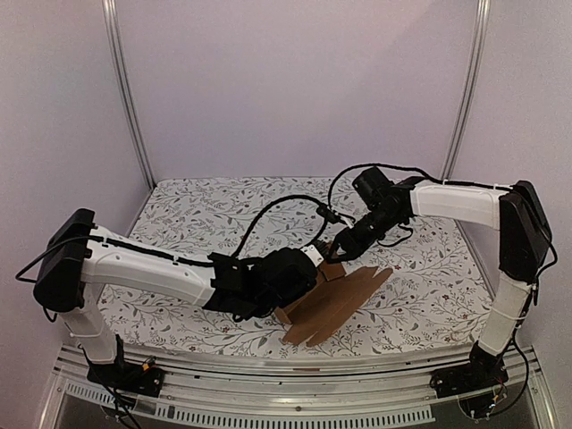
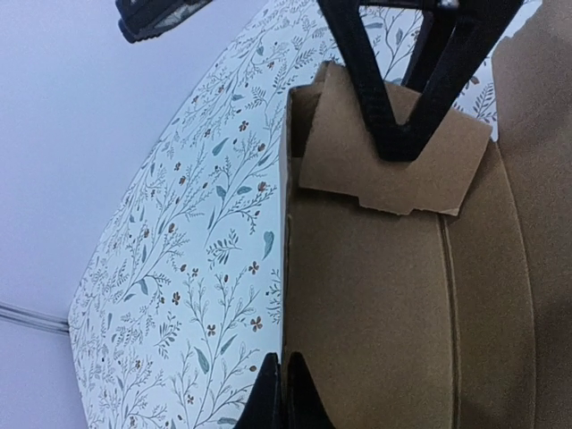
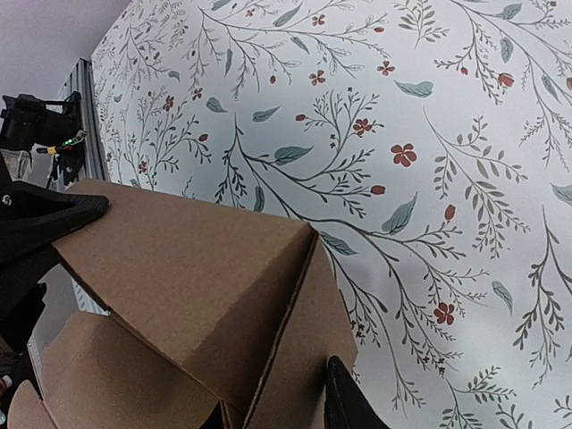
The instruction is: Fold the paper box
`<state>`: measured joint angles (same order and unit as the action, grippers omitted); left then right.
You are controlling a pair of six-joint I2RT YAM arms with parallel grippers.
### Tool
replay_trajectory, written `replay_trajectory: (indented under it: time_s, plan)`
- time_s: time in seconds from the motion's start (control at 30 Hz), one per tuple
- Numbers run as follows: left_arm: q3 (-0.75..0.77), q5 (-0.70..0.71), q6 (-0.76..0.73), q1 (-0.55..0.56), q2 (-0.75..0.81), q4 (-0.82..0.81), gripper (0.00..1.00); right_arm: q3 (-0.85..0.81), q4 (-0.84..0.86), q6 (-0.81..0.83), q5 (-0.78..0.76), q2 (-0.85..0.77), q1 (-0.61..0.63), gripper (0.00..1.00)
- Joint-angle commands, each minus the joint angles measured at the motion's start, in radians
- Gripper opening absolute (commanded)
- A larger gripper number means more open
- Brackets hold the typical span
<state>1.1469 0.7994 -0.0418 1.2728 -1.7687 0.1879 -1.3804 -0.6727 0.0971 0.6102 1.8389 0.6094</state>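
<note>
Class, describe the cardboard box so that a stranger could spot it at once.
Look at the flowery table. Near the middle of its front edge lies the box. It is the only plain brown thing, a half-folded sheet with flaps.

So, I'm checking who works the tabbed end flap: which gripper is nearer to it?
Right. The right gripper is right at the tabbed end flap, straddling it; the left gripper pinches the paper box by its side wall, at the opposite end.
</note>
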Motion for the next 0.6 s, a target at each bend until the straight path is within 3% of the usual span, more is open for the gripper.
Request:
replay_trajectory:
  time_s: [0.0, 0.23, 0.4, 0.5, 0.57]
  plan:
    - [0.060, -0.055, 0.088, 0.018, -0.023, -0.044, 0.00, 0.028, 0.082, -0.044, -0.210, -0.010, 0.035, 0.24]
    - [0.111, 0.011, 0.169, 0.036, -0.063, -0.025, 0.00, 0.078, 0.166, -0.090, -0.339, -0.067, 0.089, 0.23]
    - [0.110, 0.047, 0.217, 0.046, -0.068, -0.025, 0.03, 0.090, 0.183, -0.129, -0.365, -0.067, 0.092, 0.08]
    - [0.105, 0.046, 0.236, 0.048, -0.063, -0.025, 0.11, 0.089, 0.188, -0.139, -0.364, -0.066, 0.092, 0.05]
    - [0.105, 0.043, 0.246, 0.050, -0.055, -0.025, 0.22, 0.086, 0.187, -0.137, -0.365, -0.062, 0.092, 0.04]
